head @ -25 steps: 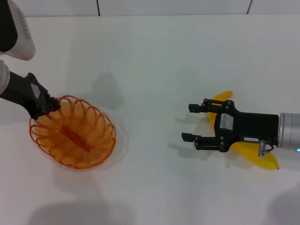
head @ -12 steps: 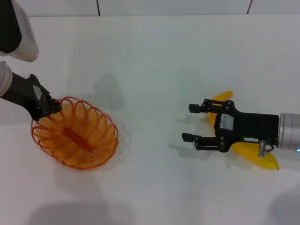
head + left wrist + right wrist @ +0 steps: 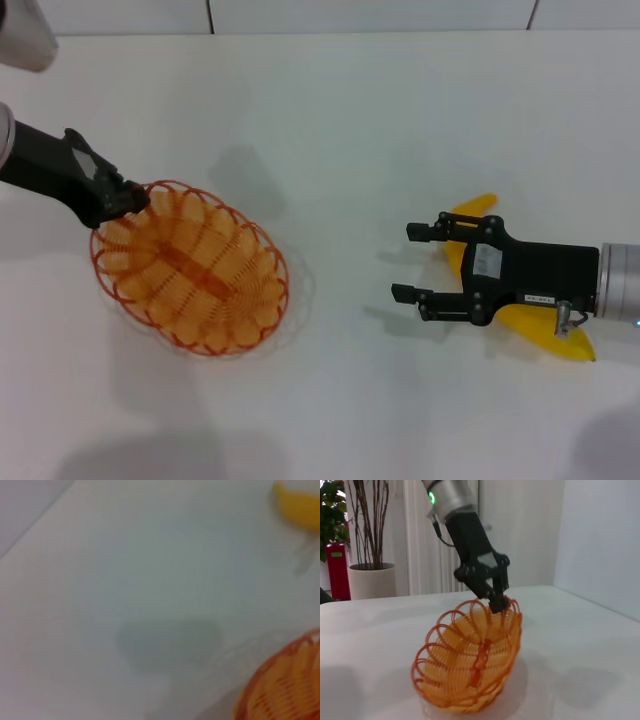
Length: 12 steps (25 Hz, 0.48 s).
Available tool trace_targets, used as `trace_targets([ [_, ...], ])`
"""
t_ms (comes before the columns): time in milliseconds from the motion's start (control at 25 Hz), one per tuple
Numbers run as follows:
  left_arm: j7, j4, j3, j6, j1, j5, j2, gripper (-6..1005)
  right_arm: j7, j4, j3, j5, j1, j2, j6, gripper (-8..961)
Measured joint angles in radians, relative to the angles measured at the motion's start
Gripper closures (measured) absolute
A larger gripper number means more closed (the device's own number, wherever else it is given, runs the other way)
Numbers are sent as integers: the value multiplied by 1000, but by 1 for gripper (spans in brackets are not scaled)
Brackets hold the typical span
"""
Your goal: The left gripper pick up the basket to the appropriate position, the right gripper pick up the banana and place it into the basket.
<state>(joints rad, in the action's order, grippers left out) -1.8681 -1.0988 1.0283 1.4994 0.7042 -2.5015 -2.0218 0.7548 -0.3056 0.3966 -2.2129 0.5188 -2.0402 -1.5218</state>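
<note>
The table (image 3: 360, 120) is white. The basket (image 3: 190, 267) hangs tilted from the left gripper (image 3: 128, 200), whose fingers pinch its rim; its low end seems to touch the table. The right gripper (image 3: 415, 262) hovers spread and empty, the banana (image 3: 530, 322) under its wrist.

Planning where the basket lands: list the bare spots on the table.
Bare white table lies between the orange wire basket and the open right gripper, along the far edge, and along the near edge. The right side is crowded: the yellow banana lies under that gripper. The left gripper clamps the basket's rim.
</note>
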Motion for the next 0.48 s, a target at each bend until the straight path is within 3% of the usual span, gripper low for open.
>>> trace_targets([
  [240,-159,-9,-21,-1,-22,87,-4,932,-3,-2,-1,-1,-1,0,0,182],
  [480,-295,221,-16,-177,19,95,-8,937,-5,1,0,0,10,-2,1,182],
])
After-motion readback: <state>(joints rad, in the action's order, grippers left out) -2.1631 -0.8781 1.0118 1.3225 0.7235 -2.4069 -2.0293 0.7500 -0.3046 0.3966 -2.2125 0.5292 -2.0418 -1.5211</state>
